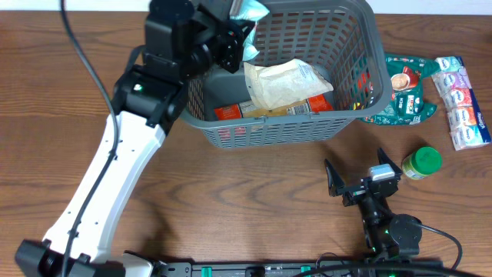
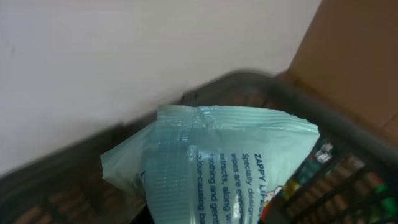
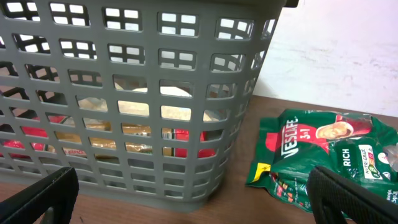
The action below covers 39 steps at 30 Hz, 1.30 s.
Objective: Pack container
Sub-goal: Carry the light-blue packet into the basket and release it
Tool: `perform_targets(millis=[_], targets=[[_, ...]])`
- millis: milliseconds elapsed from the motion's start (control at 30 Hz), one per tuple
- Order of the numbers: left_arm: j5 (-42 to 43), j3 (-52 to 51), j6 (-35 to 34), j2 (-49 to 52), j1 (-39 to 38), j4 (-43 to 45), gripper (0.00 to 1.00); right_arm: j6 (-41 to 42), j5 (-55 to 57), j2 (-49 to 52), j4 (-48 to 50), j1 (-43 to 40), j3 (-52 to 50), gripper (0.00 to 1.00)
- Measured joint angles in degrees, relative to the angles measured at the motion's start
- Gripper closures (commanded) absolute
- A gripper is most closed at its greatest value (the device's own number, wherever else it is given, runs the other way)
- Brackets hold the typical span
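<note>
Grey plastic makes up the big basket (image 1: 286, 132), which sits on the far side of the brown wooden table (image 1: 231, 200), a bit right of the middle. It has holes all over its walls. Inside it lie a cream bag (image 1: 288, 83) and a red packet (image 1: 229, 113) by the front wall. Over the back left corner of the basket hangs the left claw (image 1: 240, 35), closed tight on a pale green pack of wipes (image 1: 251, 11). The left wrist camera shows that pack (image 2: 211, 162) close up, with blue words on it. Right of the basket, just beside it, lies a green coffee pouch (image 1: 403, 96), and past that is a row of small tissue packs (image 1: 461, 100). A little jar (image 1: 421, 163) with a green lid stands nearer the front edge. Near the jar is the right claw (image 1: 357, 168), spread wide open with nothing in it, low over the table and facing the basket wall (image 3: 124, 93).
</note>
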Motion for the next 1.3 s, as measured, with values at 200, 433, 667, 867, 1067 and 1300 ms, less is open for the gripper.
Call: perform_targets(millis=[200,433,667,867,1067,1300], targets=[[-2.2,0.0,1.4,4.9,-0.1,-3.4,0.94,0.0,0.0,0.0,0.0,0.0,0.0,0.01],[-2.6,0.0,2.1,11.0,-0.1,-7.3,0.94,0.0,0.0,0.0,0.0,0.0,0.0,0.01],[-2.6,0.0,2.6,16.7,-0.1,-8.5,0.94,0.0,0.0,0.0,0.0,0.0,0.0,0.01],[-2.6,0.0,2.8,17.1,-0.1,-7.9,0.03,0.0,0.0,0.0,0.0,0.0,0.0,0.01],[-2.6,0.0,2.8,17.1,-0.1,-7.8,0.01,0.0,0.0,0.0,0.0,0.0,0.0,0.01],[-2.9,6.0,2.8,16.3,-0.1,-10.6,0.01,0.0,0.0,0.0,0.0,0.0,0.0,0.01]])
